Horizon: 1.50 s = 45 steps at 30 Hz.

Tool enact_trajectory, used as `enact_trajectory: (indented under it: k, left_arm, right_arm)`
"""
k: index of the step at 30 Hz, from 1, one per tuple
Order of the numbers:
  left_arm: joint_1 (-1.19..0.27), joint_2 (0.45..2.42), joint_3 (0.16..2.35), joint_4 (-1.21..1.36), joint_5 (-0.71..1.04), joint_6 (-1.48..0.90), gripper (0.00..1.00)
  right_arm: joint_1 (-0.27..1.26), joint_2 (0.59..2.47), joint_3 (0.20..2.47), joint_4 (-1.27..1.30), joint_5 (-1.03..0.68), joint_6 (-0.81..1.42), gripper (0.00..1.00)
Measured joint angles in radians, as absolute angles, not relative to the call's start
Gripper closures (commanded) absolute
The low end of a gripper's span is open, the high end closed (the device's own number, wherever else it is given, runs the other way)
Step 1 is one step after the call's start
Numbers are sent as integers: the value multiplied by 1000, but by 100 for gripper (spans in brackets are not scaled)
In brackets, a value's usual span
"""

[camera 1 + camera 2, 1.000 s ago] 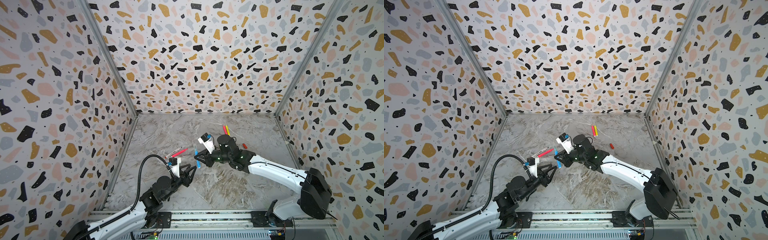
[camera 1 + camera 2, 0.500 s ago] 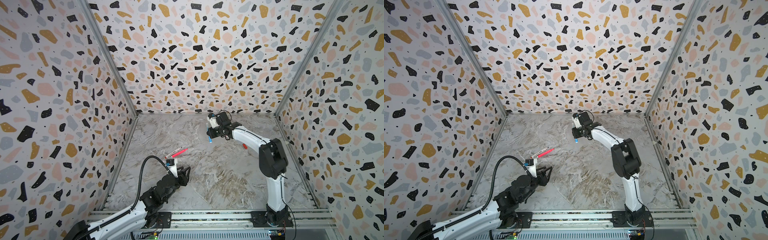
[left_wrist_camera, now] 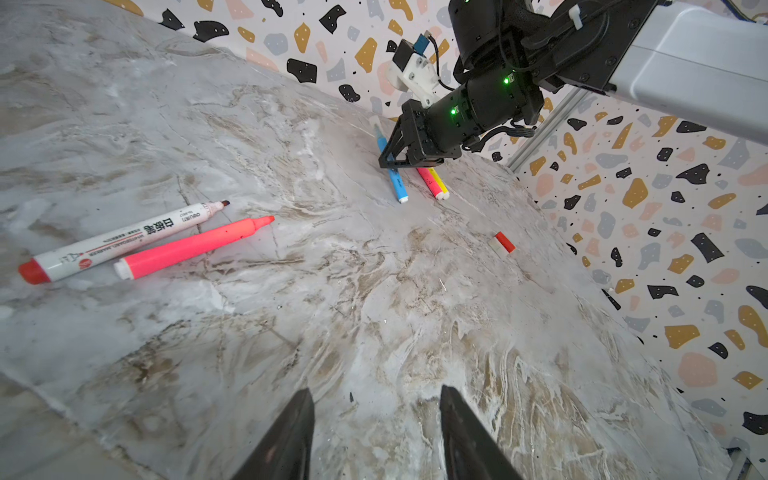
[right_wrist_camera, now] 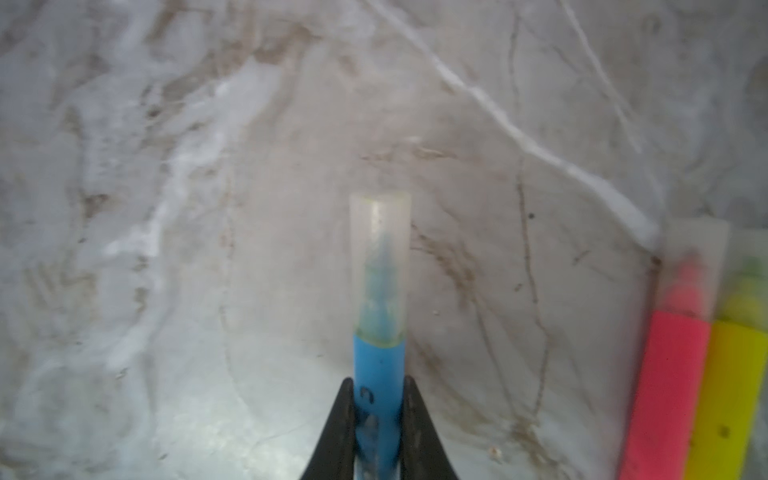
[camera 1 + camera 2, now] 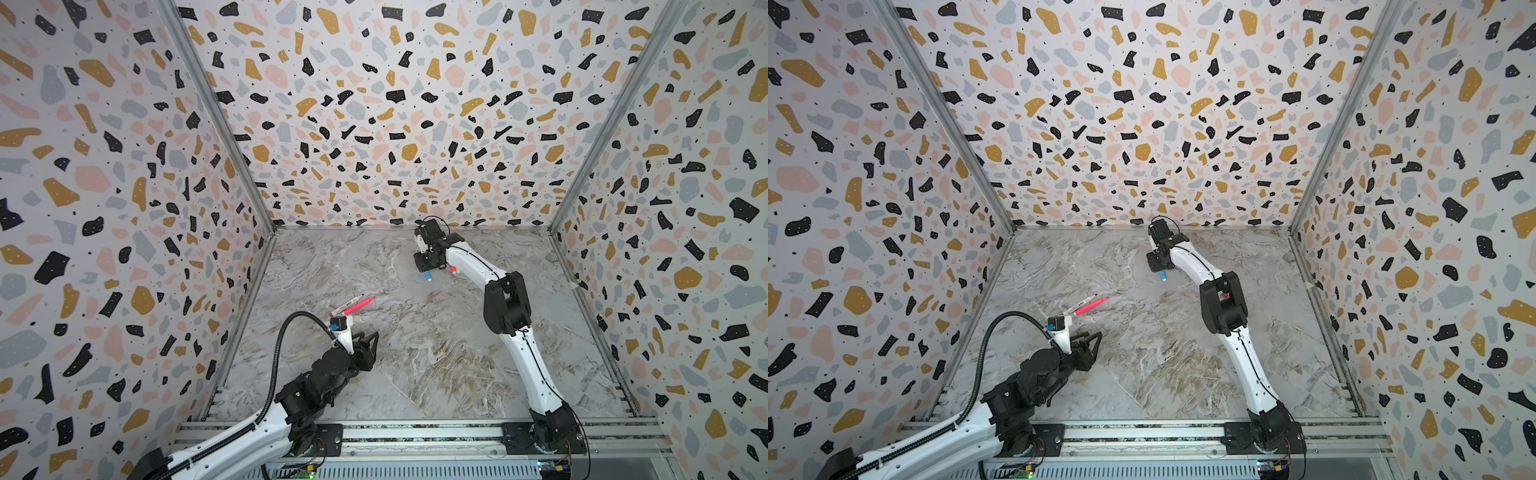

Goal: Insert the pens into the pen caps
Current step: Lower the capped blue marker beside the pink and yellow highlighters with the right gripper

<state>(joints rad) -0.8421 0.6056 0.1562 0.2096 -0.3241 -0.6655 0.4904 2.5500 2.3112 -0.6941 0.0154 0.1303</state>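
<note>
Marbled grey tabletop [image 5: 415, 353] inside terrazzo-print walls [image 5: 374, 124]: one capped pen gripped, two bare ones waiting.

Near the far wall the right gripper [image 4: 379, 384] is clamped on the slim blue pen [image 4: 379, 357], clear plastic cap [image 4: 380, 249] on, parallel beside the capped pink pen [image 4: 673, 374] and yellow pen [image 4: 731, 395]. The left gripper [image 3: 376, 390], jaws apart and empty, is nearer the uncapped white-barrelled marker [image 3: 124, 241] and pink highlighter [image 3: 191, 247], side by side, tips turned toward the stubby red cap [image 3: 504, 242] lying well apart.

Table [image 3: 374, 311] free between pink pen [image 3: 195, 247] and red cap [image 3: 505, 242]
</note>
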Motion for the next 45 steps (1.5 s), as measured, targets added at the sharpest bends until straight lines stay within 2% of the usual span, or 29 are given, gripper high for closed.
enact_trajectory:
  k: [1, 3, 5, 14, 21, 30, 45]
  left_arm:
    - [-842, 608, 156, 210, -324, -665, 50]
    - [-842, 617, 156, 210, -324, -665, 50]
    - [-842, 626, 156, 210, -324, -665, 50]
    - [-843, 644, 159, 210, -323, -657, 50]
    - [-843, 644, 160, 210, -323, -651, 50]
    - [-843, 615, 160, 209, -324, -648, 50]
    - [-843, 612, 160, 209, -324, -648, 50]
  right_arm:
    - [478, 2550, 2311, -699, 24, 128, 75]
    - [462, 2550, 2311, -707, 42, 120, 56]
    - [443, 2550, 2310, -715, 59, 118, 51]
    - [474, 2460, 2179, -693, 115, 106, 49]
    - [524, 2396, 2170, -638, 97, 99, 52]
    - [516, 2413, 2170, -627, -20, 106, 52]
    - [487, 2496, 2170, -639, -27, 132, 51]
